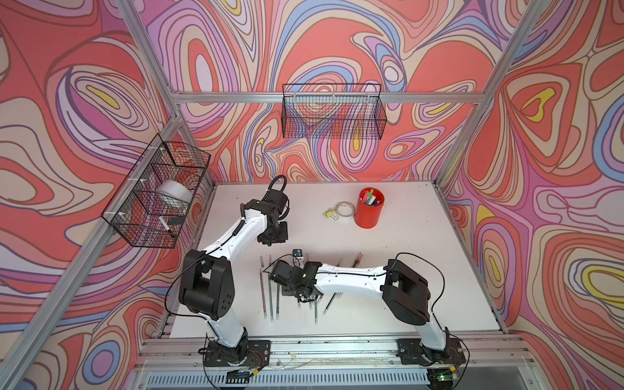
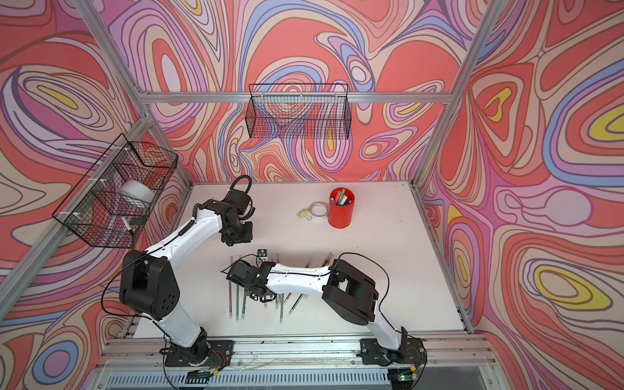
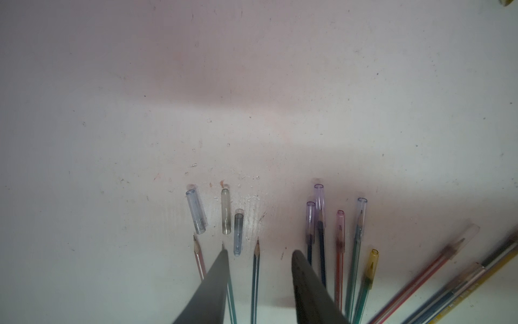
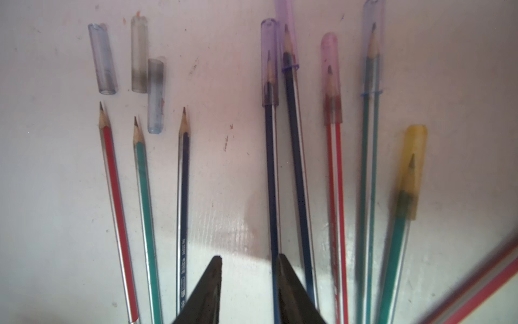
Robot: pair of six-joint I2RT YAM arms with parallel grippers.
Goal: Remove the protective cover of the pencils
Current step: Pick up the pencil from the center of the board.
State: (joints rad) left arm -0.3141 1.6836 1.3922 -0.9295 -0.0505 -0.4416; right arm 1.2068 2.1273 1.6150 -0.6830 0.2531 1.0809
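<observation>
White tabletop (image 1: 405,253) before me carries the pencils (image 4: 145,182), three caps (image 4: 103,59) lying off, while my left gripper (image 3: 259,252) and right gripper (image 4: 249,255) both gape empty.

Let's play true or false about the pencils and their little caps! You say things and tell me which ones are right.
1. Three loose caps lie on the table. True.
2. Every pencil has a cap on. False: three bare pencils lie with their tips showing.
3. The yellow cap sits on a pencil. True.
4. The red cup is empty. False: it holds markers.
5. The tape roll lies beside the red cup. True.
</observation>
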